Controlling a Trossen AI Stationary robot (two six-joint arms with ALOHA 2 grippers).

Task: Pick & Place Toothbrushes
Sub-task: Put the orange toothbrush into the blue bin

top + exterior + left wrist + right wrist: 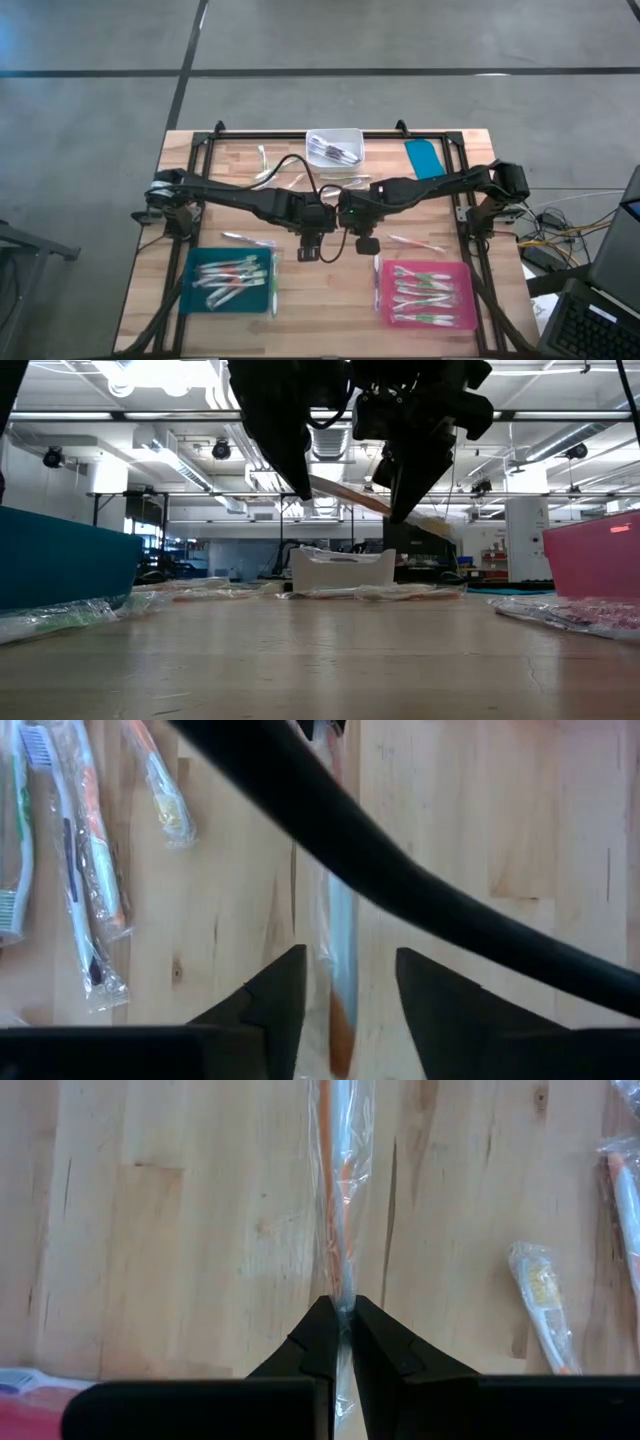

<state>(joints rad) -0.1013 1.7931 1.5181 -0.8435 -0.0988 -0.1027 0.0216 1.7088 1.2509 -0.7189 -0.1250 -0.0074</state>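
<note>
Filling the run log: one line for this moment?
phase: handover mid-air | right gripper: shut on wrapped orange toothbrush | left gripper: open around its other end | teal tray, pink tray: loaded

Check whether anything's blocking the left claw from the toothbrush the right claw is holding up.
Nothing visible does. The orange toothbrush, pinched in the right claw, lies between the left claw's open fingers. A black cable crosses beyond the fingertips.

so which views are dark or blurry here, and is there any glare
Low view: both arms are backlit black silhouettes against bright ceiling lights, the near wooden tabletop soft. Left wrist view: a blurred dark cable crosses the frame. Right wrist view: the right pincer pinches a clear-wrapped orange toothbrush, its wrapper glinting.
</note>
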